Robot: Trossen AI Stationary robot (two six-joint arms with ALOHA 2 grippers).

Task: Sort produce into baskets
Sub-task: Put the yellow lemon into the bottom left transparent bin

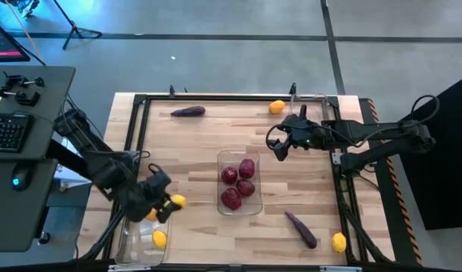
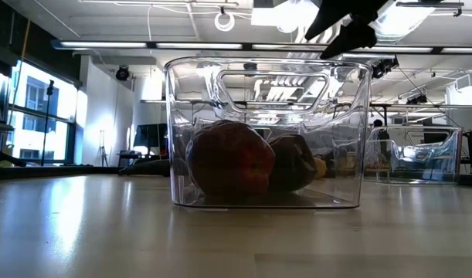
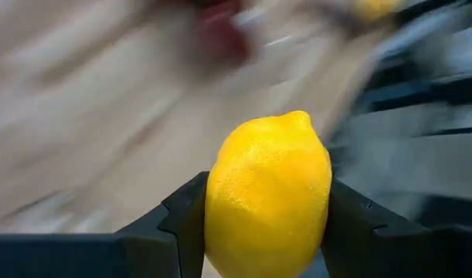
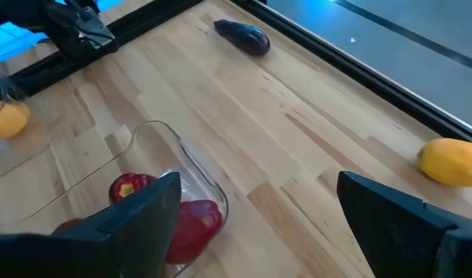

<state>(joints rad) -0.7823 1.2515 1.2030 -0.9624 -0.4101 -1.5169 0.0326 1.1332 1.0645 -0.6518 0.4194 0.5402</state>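
My left gripper (image 1: 168,202) is shut on a yellow lemon (image 3: 268,193) at the near left, just beyond a clear bin (image 1: 132,245) that holds two other lemons. My right gripper (image 1: 280,147) is open and empty above the table, right of the middle bin (image 1: 221,162), which holds several dark red fruits (image 1: 238,183). One purple eggplant (image 1: 188,112) lies at the far left and another (image 1: 301,229) at the near right. One loose lemon (image 1: 277,106) lies at the far edge and another (image 1: 339,242) at the near right. A third clear bin (image 1: 310,102) stands at the far right. My left gripper pinches the lemon by its two long sides (image 3: 220,212) between its two fingers (image 3: 181,220). The lemon's pointed tip (image 3: 299,117) faces away from the wrist. In the high view the fingers reach from the table's left toward its right, and the lemon (image 1: 178,201) shows at their free ends.
A black frame (image 1: 140,113) runs around the wooden table. A desk with a keyboard (image 1: 7,132) stands off the table's left. Bare wood lies between the middle bin and the far eggplant (image 4: 243,36).
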